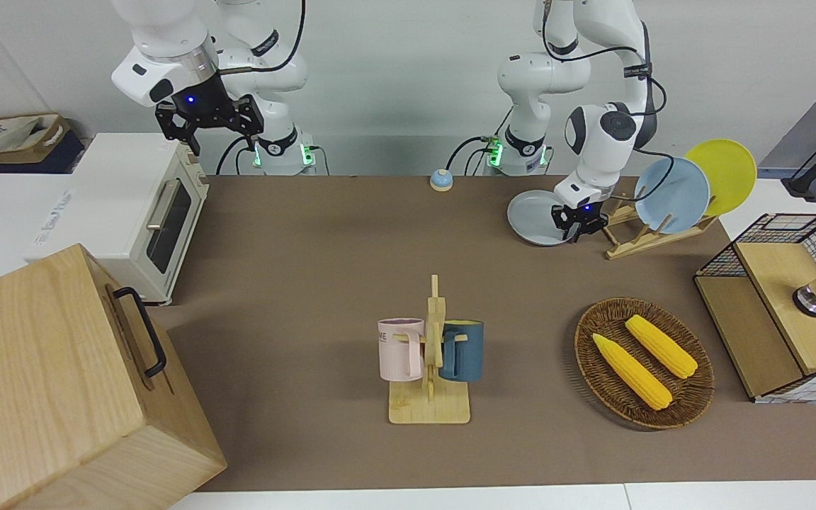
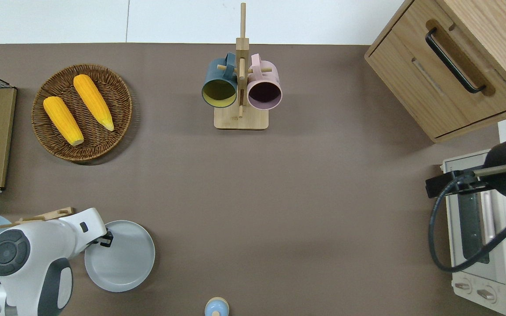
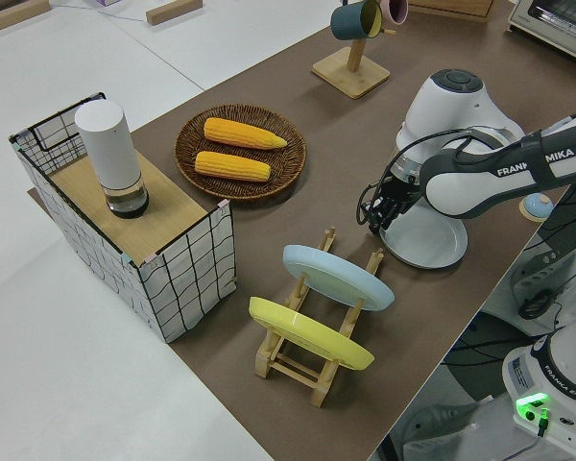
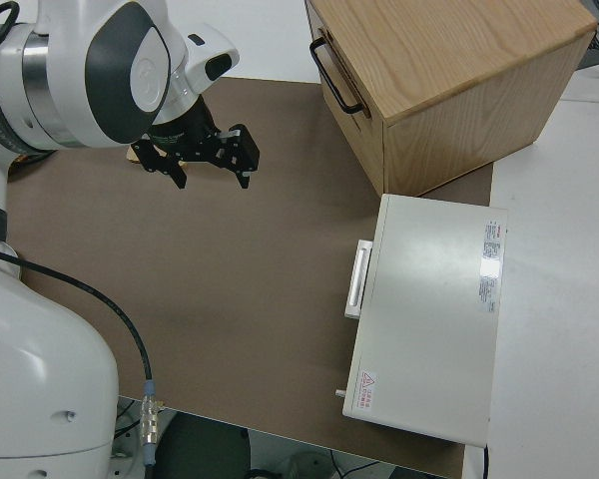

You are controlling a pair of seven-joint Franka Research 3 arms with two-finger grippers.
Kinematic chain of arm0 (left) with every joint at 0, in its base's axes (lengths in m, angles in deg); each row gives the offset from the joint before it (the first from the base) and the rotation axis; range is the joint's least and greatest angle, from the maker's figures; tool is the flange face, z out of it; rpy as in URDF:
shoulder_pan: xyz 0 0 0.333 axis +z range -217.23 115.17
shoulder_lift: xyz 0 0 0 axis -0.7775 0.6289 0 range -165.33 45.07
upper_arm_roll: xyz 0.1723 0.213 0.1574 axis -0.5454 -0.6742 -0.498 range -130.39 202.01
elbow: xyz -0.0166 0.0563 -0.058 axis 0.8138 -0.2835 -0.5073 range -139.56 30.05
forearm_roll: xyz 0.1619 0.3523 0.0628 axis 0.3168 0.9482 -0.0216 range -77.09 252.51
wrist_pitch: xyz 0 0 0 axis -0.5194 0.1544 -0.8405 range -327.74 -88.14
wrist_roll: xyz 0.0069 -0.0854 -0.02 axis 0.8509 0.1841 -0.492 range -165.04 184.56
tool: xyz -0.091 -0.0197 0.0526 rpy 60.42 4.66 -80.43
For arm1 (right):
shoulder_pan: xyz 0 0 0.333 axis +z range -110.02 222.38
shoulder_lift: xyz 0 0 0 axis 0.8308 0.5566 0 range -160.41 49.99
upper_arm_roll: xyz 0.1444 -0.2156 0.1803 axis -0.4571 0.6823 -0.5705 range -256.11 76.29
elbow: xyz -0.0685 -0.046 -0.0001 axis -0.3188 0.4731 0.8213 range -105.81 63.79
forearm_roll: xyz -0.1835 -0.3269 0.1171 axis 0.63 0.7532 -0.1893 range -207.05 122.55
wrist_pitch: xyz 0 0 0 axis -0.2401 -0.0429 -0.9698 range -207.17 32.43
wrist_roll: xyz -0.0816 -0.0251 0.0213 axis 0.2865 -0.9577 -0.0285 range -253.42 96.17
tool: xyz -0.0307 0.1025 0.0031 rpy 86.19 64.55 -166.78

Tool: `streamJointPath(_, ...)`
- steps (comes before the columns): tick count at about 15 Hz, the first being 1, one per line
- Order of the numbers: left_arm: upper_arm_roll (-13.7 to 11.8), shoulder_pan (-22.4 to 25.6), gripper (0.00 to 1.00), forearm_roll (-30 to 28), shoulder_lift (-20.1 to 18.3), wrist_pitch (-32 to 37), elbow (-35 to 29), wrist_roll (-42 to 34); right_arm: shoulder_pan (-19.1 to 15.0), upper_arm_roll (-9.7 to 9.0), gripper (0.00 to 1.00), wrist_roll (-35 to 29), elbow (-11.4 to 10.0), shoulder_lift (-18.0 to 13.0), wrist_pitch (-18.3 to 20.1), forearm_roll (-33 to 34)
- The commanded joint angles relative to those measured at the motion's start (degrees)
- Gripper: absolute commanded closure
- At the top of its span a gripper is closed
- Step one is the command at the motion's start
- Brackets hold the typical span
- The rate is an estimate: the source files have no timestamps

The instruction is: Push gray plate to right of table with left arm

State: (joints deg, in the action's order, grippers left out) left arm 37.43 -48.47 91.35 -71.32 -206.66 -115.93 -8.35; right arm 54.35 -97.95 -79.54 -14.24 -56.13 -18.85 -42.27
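Observation:
The gray plate lies flat on the brown table close to the robots, toward the left arm's end; it also shows in the overhead view and the left side view. My left gripper is low at the plate's rim on the side toward the wooden dish rack, touching or almost touching it. My right arm is parked, its gripper open and empty.
The dish rack holds a sky-blue plate and a yellow plate. A small bell sits nearest the robots. A mug rack, a corn basket, a wire crate, a toaster oven and a wooden box stand around.

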Motion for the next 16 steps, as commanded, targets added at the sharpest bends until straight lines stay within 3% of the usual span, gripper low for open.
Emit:
streamJointPath(1, 0.1, 0.9, 0.92, 1.2, 0.2, -2.0, -1.0, -0.8, -1.1, -0.92, 0.017, -0.8, 0.5, -0.1, 0.9, -0.2)
streamJointPath(3, 0.0, 0.9, 1.0, 1.2, 0.1, -1.9, -1.0, -1.3, -1.2, -0.92, 0.017, -0.7, 0.5, -0.1, 0.9, -0.2)
streamJointPath(12, 0.1, 0.7, 1.0, 1.2, -0.1, -1.7, -0.8, -0.6, -1.1, -0.92, 0.017, -0.7, 0.5, -0.1, 0.9, -0.2)
streamJointPath(16, 0.8, -0.2, 1.0, 1.0, -0.3, -1.0, -0.3, 5.6, -1.1, -0.92, 0.017, -0.7, 0.5, -0.1, 0.9, -0.2)
